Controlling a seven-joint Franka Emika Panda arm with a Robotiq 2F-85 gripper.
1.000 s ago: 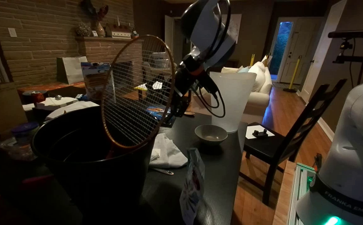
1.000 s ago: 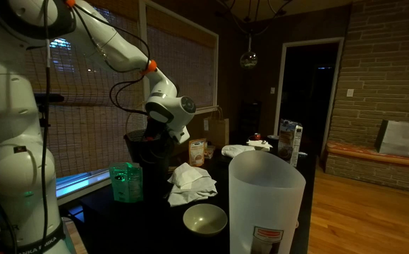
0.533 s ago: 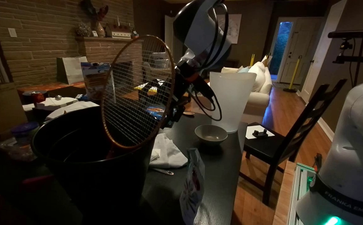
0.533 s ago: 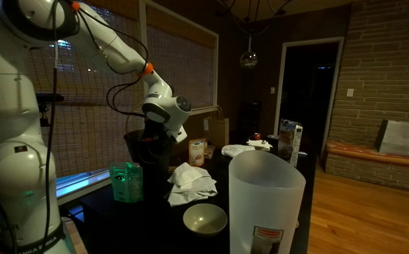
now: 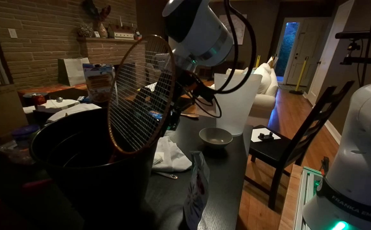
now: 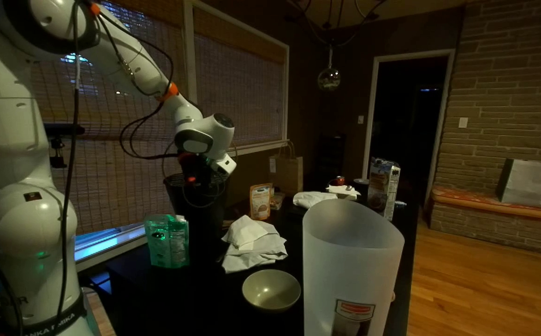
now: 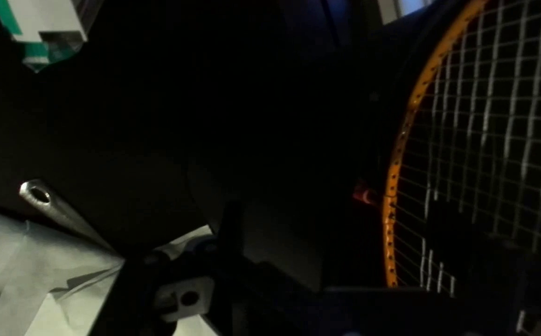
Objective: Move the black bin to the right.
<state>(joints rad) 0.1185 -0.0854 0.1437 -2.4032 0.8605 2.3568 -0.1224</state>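
The black bin (image 5: 99,188) stands upright on the dark table with a badminton racket (image 5: 140,99) leaning in it, head above the rim. The bin also shows in an exterior view (image 6: 200,217) behind the green-lit pouch, and its dark side fills the middle of the wrist view (image 7: 280,233). My gripper (image 7: 340,214) is open at the bin's rim. One finger is over the bin's outer side, the other over the racket strings on the inner side. In an exterior view the gripper (image 5: 160,108) is partly behind the racket. Contact with the rim is too dark to tell.
A white cloth (image 5: 169,156) and a utensil handle (image 5: 166,175) lie beside the bin. A pouch (image 5: 196,191), a grey bowl (image 5: 216,137) and a tall white translucent container (image 5: 236,105) stand on the table. An orange pouch (image 6: 260,201) stands behind the bin.
The arm has drawn back toward its base and the wrist has turned, bringing the gripper to the bin's rim. The racket head has turned slightly. The bin has hardly moved.
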